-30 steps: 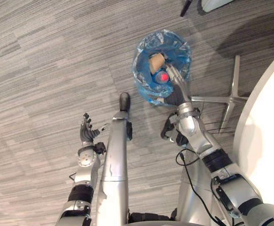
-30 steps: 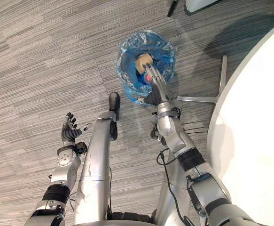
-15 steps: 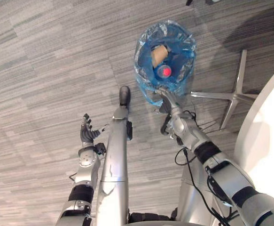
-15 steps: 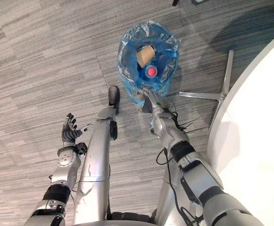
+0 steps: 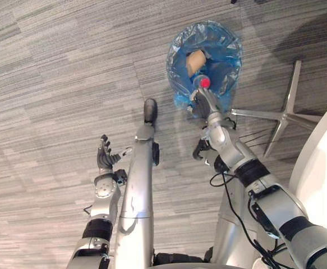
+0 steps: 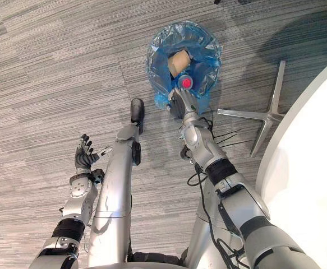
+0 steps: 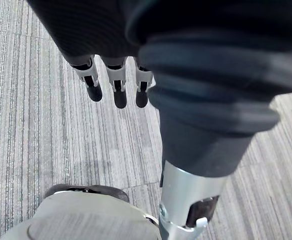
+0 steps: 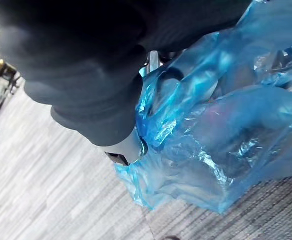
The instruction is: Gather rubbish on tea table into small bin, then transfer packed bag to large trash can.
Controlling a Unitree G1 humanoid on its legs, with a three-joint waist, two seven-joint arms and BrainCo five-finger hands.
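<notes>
Two hands in view, one busy. My right hand (image 5: 205, 106) is stretched forward to the near edge of the blue bag (image 5: 177, 59). The bag stands open on the grey carpet (image 5: 51, 73) just ahead of me.

In the right wrist view the blue plastic bunches over and around that hand's fingers. One dark tip shows dimly through the film. The fingers pinch the bag.

Rubbish is inside the bag:
- A bottle with a red cap (image 5: 205, 82) sits by the near edge, cap up, right beside my right hand.
- A tan cardboard-like piece (image 5: 195, 60) sits just behind the bottle. I cannot tell if the two touch.

My left hand (image 5: 104, 158) hangs low on my left, well apart from the bag, over bare carpet. Its fingers (image 7: 116, 85) are straight and loose, holding nothing.

A white table (image 6: 314, 168) curves along my right side. Its metal base (image 5: 286, 115) lies on the carpet, near the bag.
</notes>
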